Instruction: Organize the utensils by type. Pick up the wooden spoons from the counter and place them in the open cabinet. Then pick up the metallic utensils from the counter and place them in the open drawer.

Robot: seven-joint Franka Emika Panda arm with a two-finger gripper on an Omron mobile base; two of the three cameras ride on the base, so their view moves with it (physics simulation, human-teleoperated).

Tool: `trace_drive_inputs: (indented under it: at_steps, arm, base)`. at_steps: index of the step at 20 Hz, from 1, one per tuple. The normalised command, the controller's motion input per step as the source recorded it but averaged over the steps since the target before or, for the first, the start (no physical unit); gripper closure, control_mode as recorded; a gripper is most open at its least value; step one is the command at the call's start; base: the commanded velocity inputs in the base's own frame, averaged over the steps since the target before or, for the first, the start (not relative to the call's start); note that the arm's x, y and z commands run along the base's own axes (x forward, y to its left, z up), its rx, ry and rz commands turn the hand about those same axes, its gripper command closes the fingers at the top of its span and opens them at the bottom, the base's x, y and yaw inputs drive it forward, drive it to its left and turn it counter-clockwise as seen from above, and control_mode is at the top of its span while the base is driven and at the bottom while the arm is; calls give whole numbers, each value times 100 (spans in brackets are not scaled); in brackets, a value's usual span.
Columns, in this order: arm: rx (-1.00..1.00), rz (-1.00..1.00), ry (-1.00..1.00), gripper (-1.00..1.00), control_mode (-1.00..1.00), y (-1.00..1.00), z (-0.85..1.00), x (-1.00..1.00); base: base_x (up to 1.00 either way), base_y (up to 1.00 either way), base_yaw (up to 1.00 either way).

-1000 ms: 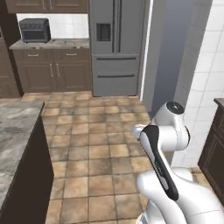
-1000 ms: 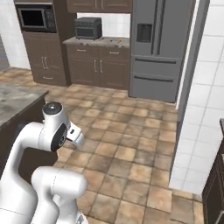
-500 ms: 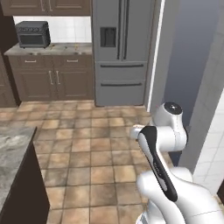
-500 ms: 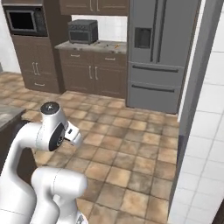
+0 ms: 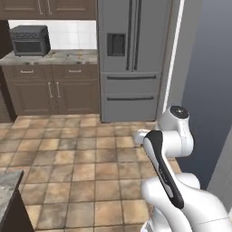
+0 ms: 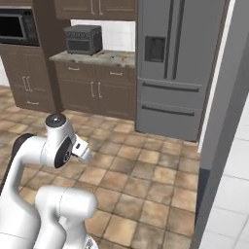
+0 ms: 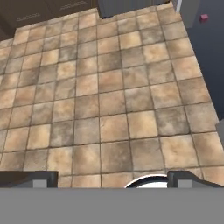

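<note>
Two-finger gripper (image 7: 111, 179) spread wide, holding nothing, aimed down at tan floor tiles (image 7: 113, 100). Grey-and-tan veined stone counter (image 5: 68, 56) sits far left, beside the grey steel fridge (image 5: 133, 59), with a dark toaster oven (image 5: 29, 40) on it. Small orange specks on the counter may be spoons; orientation and long axis too small to tell. Risk: mistaking a metal utensil for wood at this range.

Counter (image 5: 59, 56) far off: veined stone, small utensils atop.
</note>
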Motion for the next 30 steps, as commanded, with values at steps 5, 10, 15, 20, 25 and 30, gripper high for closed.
trace_drive_inputs:
  at_steps: [5, 10, 15, 20, 25, 30]
  arm:
    - [0, 0, 0, -100, 100, 0, 0, 0]
    - [0, 0, 0, -100, 100, 0, 0, 0]
    - [0, 0, 0, -100, 100, 0, 0, 0]
    - [0, 0, 0, -100, 100, 0, 0, 0]
    - [0, 0, 0, -100, 100, 0, 0, 0]
    - [0, 0, 0, -100, 100, 0, 0, 0]
  base:
    - [100, 15, 9]
    - [100, 16, 12]
    - [100, 20, 14]
    - [100, 34, 13]
    - [100, 46, 3]
    - [97, 55, 0]
